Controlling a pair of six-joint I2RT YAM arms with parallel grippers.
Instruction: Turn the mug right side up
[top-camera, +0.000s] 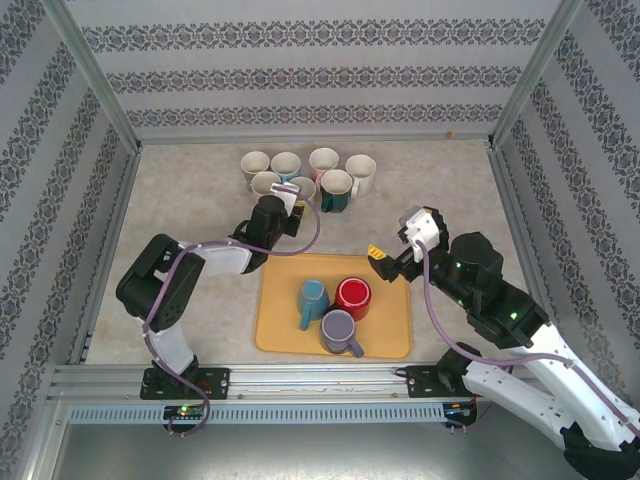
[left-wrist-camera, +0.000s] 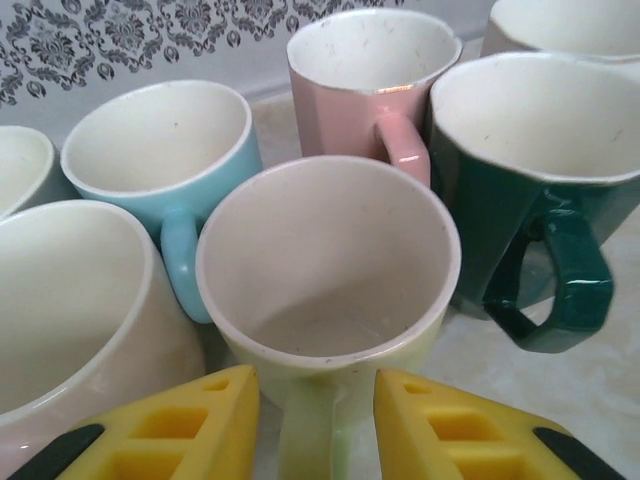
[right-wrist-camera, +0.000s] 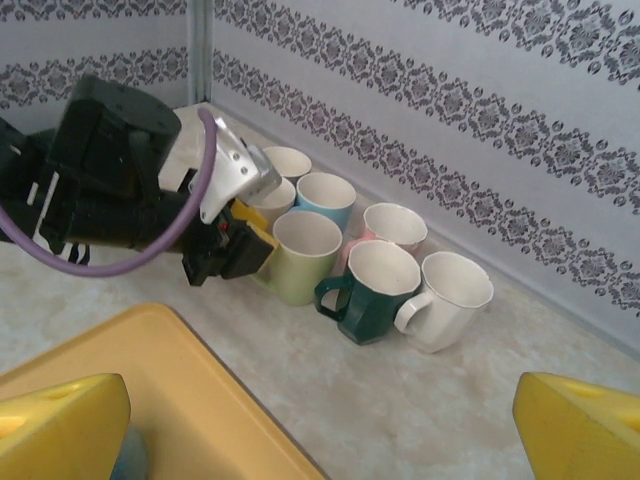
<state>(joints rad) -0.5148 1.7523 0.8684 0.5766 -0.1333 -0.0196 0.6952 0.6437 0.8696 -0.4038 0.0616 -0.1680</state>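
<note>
My left jaws stand a little apart, one on each side of the handle (left-wrist-camera: 320, 435) of the pale yellow mug (left-wrist-camera: 330, 270), with a sliver of gap on both sides, so I judge that I am not pinching it. That mug sits mouth up on the table (top-camera: 200, 190) at the back, in a tight cluster with the light blue mug (left-wrist-camera: 150, 150), the pink mug (left-wrist-camera: 350, 100) and the dark green mug (left-wrist-camera: 500, 200), every one of them showing an open rim. For this mug the turning looks done: it stands on its base and what is left is to draw my left arm (top-camera: 200, 262) away without knocking its neighbours

My right jaws are spread wide and hold nothing, hovering over the far edge of the orange tray (top-camera: 385, 335). On that tray are the blue mug (top-camera: 313, 298), the red mug (top-camera: 353, 296) and the purple mug (top-camera: 338, 330). From above the red and purple ones seem to show flat bases, not open mouths, so I take them as mouth down; the blue one I cannot read for sure. If so, three mugs remain to be lifted, flipped and set with the rest
</note>
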